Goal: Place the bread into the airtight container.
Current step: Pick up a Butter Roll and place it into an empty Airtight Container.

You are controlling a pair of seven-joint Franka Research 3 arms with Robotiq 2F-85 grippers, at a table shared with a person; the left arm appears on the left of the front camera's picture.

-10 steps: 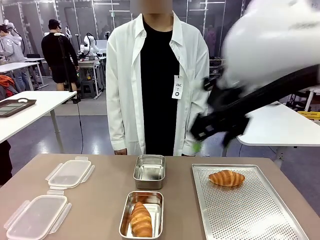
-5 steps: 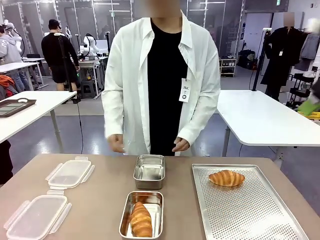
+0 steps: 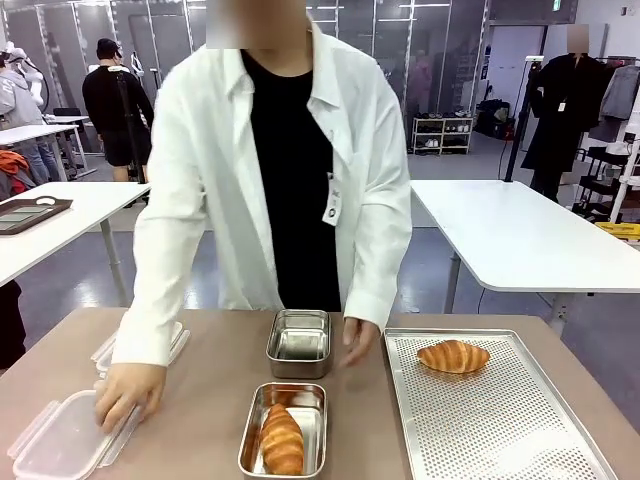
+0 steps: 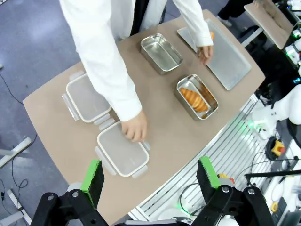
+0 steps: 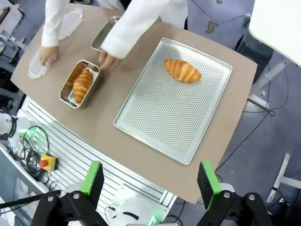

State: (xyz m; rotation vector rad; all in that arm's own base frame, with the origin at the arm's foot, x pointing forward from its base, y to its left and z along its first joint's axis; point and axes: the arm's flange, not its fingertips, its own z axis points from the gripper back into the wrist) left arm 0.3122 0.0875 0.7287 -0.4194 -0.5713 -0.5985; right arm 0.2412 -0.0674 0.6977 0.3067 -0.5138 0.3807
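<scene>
Judged part done: one bread boxed, one outstanding.
Left of the tray [image 3: 500,425], a person's hand [image 3: 128,392] presses a lid [image 3: 55,445]; boxed bread [image 3: 281,440] lies in the near container [image 3: 312,400]; loose bread [image 3: 453,356] sits on the tray. Left gripper [image 4: 149,175] and right gripper [image 5: 150,176] hang above, jaws wide, empty.

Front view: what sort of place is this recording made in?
Probably a robotics lab or test hall, not a kitchen: white work tables stand on an open grey floor, a person wears a white lab coat, and a red emergency-stop button sits among cables beside the brown table.
</scene>
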